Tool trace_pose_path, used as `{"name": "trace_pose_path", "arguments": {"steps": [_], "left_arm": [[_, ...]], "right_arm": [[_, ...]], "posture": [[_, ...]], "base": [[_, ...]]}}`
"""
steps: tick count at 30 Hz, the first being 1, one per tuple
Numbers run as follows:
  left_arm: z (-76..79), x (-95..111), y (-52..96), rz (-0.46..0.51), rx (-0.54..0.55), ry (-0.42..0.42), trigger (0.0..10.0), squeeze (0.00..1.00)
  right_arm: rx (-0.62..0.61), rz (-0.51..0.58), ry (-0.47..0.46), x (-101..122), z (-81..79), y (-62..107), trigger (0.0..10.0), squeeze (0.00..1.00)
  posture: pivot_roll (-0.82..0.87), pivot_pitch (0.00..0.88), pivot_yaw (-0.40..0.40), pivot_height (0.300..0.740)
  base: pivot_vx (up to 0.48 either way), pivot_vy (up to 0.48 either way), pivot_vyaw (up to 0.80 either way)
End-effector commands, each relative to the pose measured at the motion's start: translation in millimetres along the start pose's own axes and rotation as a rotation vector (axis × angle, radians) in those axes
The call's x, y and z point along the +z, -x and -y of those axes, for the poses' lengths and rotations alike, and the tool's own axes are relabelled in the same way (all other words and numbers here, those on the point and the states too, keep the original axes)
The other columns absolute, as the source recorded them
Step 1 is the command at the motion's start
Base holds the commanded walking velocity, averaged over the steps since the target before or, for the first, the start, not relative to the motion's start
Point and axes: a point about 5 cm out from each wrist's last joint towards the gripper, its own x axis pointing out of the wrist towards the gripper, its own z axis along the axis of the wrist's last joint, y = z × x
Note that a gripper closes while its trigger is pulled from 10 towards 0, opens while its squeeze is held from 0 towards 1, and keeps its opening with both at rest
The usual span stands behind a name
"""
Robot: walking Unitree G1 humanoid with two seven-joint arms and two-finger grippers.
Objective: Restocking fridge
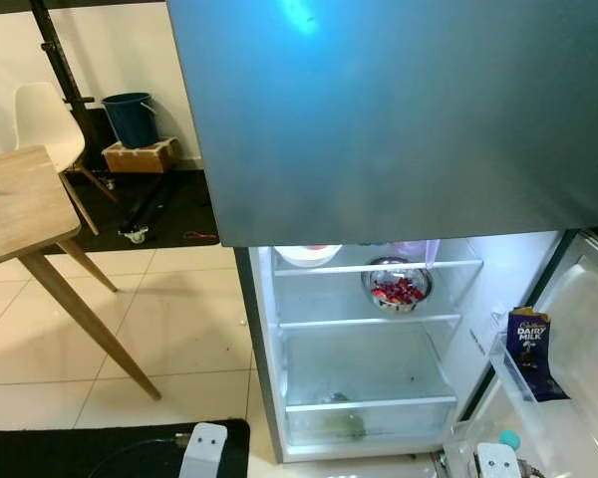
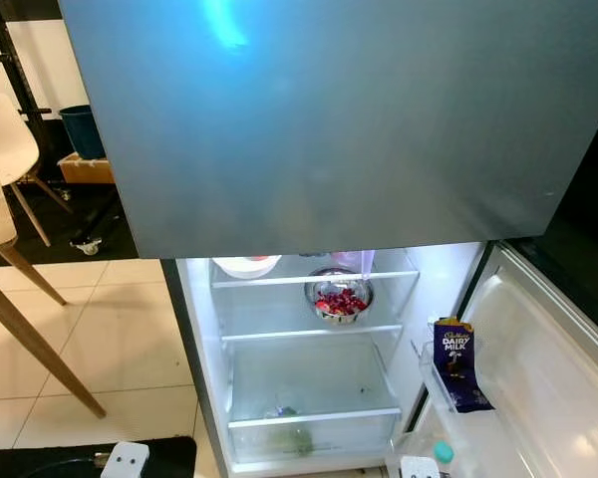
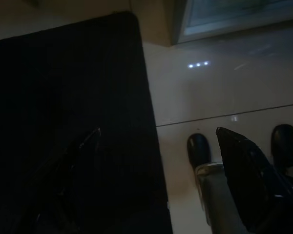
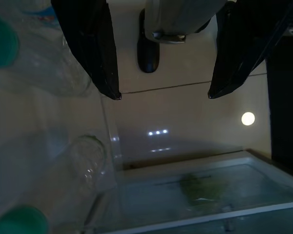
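- Fridge (image 1: 369, 339) stands open before you, shelves lit, so stock can go straight in.
- Right pincer (image 4: 161, 92) hangs wide and empty beside the door bottles (image 4: 63, 165).
- Left pincer (image 3: 156, 180) spread, empty, over the black mat (image 3: 68, 122).

an open fridge (image 1: 264, 329) stands lit inside. a steel bowl (image 1: 398, 284) of red food sits on its upper glass shelf, a purple chocolate bar (image 1: 531, 351) upright in the door rack.
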Motion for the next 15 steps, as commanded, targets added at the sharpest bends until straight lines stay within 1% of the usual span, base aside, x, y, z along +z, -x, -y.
{"name": "trace_pose_path", "arguments": {"steps": [1,2,3,4,5,7,9,12,13,15], "left_arm": [[-3.5,-5.7,1.2,-0.027,0.006,-0.037,10.0,0.00],[-4.5,-5.2,1.2,-0.026,0.014,-0.038,10.0,0.00],[-6.6,-5.9,1.4,-0.028,0.034,-0.013,10.0,0.00],[-6.6,-5.9,1.4,-0.028,0.034,-0.013,10.0,0.00],[-7.3,-6.3,1.5,-0.027,0.039,0.004,10.0,0.00],[-6.8,-6.3,1.5,-0.025,0.031,0.006,10.0,0.00],[-5.8,-6.0,1.3,-0.030,0.011,-0.035,10.0,0.00],[-7.8,-7.3,1.4,-0.034,0.038,-0.019,10.0,0.00],[-8.4,-6.8,1.4,-0.032,0.042,-0.001,10.0,0.00],[-6.6,-5.0,1.0,-0.026,0.021,-0.004,10.0,0.00]], "right_arm": [[-0.025,-0.023,-0.043,-6.4,3.1,1.9,10.0,0.00],[-0.025,-0.025,-0.044,-5.9,3.6,1.7,10.0,0.00],[-0.021,-0.032,-0.030,-5.7,4.0,1.4,10.0,0.00],[-0.021,-0.032,-0.030,-5.7,4.0,1.4,10.0,0.00],[-0.020,-0.030,-0.027,-4.9,4.7,1.3,10.0,0.00],[-0.022,-0.025,-0.028,-3.8,5.6,1.1,10.0,0.00],[-0.033,-0.016,-0.046,-1.7,8.2,1.0,10.0,0.00],[-0.033,-0.030,-0.035,-3.1,9.1,1.2,10.0,0.00],[-0.034,-0.035,-0.030,-3.9,9.4,1.4,10.0,0.00],[-0.040,-0.026,-0.042,-2.7,10.1,1.3,10.0,0.00]], "posture": [[-0.10,0.107,0.037,0.734],[-0.10,0.107,0.037,0.734],[-0.09,0.109,0.044,0.734],[-0.09,0.109,0.044,0.734],[-0.10,0.114,0.054,0.734],[-0.10,0.115,0.054,0.734],[-0.10,0.112,0.045,0.734],[-0.09,0.114,0.043,0.734],[-0.10,0.119,0.060,0.734],[-0.11,0.120,0.059,0.734]], "base": [[0.000,0.000,0.00],[0.000,0.000,0.00],[0.000,0.000,0.00],[0.000,0.000,0.00],[0.000,0.000,0.00],[0.000,0.000,0.00],[0.000,0.000,0.00],[0.000,0.000,0.00],[0.000,0.000,0.00],[0.000,0.000,0.00]]}}
